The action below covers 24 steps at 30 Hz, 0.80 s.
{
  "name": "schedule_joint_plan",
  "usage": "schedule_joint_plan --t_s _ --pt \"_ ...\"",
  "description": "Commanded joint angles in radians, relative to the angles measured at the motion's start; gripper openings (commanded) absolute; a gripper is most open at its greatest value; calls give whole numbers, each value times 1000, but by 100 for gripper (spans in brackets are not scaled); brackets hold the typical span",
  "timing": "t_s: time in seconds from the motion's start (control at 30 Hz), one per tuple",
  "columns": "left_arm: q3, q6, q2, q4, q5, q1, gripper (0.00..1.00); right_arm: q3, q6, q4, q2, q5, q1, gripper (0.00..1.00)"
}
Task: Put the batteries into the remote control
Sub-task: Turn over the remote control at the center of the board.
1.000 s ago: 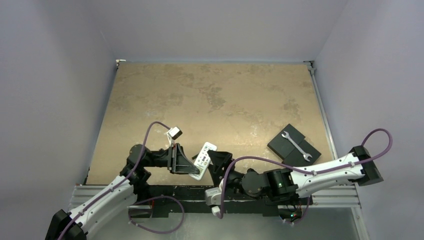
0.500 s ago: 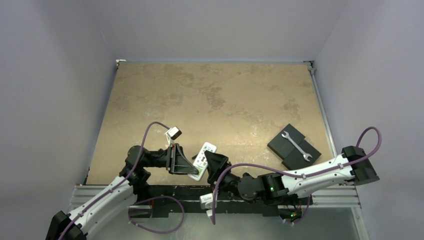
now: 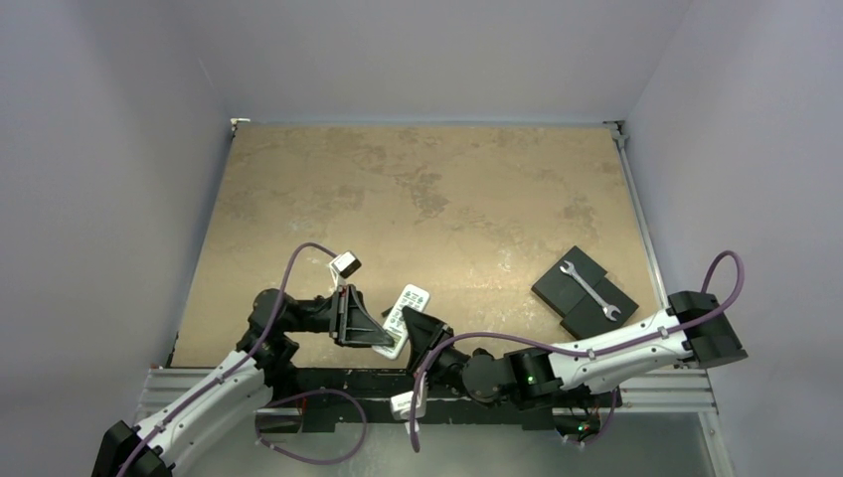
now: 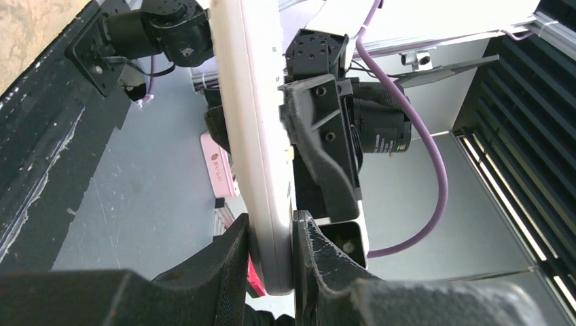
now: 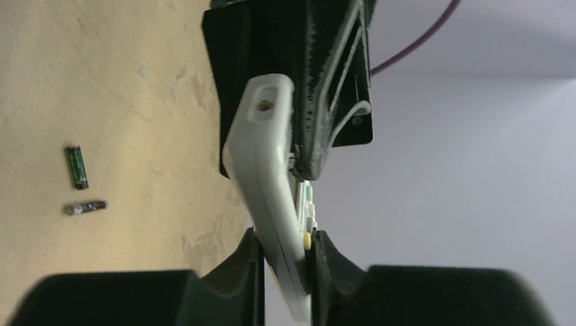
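Observation:
The white remote control (image 3: 406, 316) is held in the air over the table's near edge, gripped at both ends. My left gripper (image 3: 382, 338) is shut on one end of it (image 4: 255, 136), fingers pressed on both faces. My right gripper (image 5: 284, 246) is shut on the other end (image 5: 265, 170), one finger on the button side and one on the plain back. In the top view the right gripper (image 3: 418, 326) sits just right of the remote. Two batteries (image 5: 77, 166) (image 5: 86, 207) lie on the table, side by side and apart from both grippers. One of them shows in the top view, just left of the remote.
A black block (image 3: 596, 303) with a silver wrench (image 3: 589, 289) on it rests at the table's right side. The black front rail (image 3: 328, 378) runs under both grippers. A pink object (image 4: 221, 166) lies below the table edge.
My right arm's jaws have closed on the remote's free end. The left gripper has kept its hold and stayed in place.

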Motion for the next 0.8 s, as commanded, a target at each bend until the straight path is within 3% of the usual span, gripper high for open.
schedule_joint_plan --t_s 0.0,0.07,0.33,0.57,0.77 --pt "48 79 -14 -78 14 5 8 5 7 115 2 25 4 7" --pt "79 142 -19 -176 15 5 12 7 9 112 8 39 4 0" --pt "180 308 -24 -435 1 5 38 6 18 115 10 51 4 0" --pt "259 459 -17 -641 -52 5 68 -9 50 111 -11 74 4 0" --pt "376 593 -11 -812 -123 5 71 0 159 16 -49 100 4 0"
